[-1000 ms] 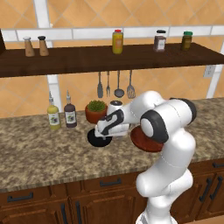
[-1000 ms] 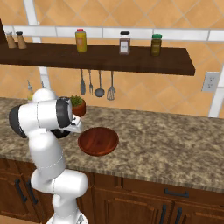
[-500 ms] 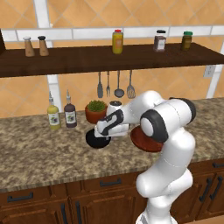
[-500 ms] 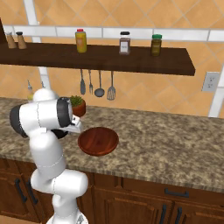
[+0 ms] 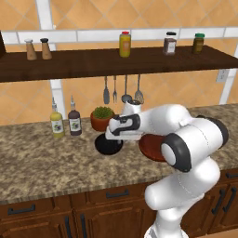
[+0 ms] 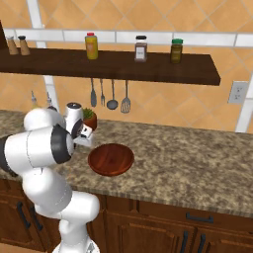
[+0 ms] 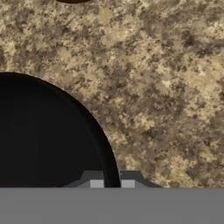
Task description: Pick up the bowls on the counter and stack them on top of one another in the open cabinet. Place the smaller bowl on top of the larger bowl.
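"What did your fingers (image 7: 97,178) hold?"

"They pinched the black bowl's (image 7: 43,135) rim, just above the counter (image 7: 166,87)."

"What could go wrong?"

"Thin rim. It might slip. The brown bowl (image 6: 111,159) sat beside; the shelf (image 5: 116,62) was high up."

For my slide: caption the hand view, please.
Gripper shut on the black bowl's rim, over the granite counter.

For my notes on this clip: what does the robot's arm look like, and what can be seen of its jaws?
The arm is glossy white, built of rounded, bulbous segments with dark grey to black rings at the joints. The hand is a white block with dark patches. No cables or markings are visible. In the hand view the gripper shows two small dark tips with pale grey pads.
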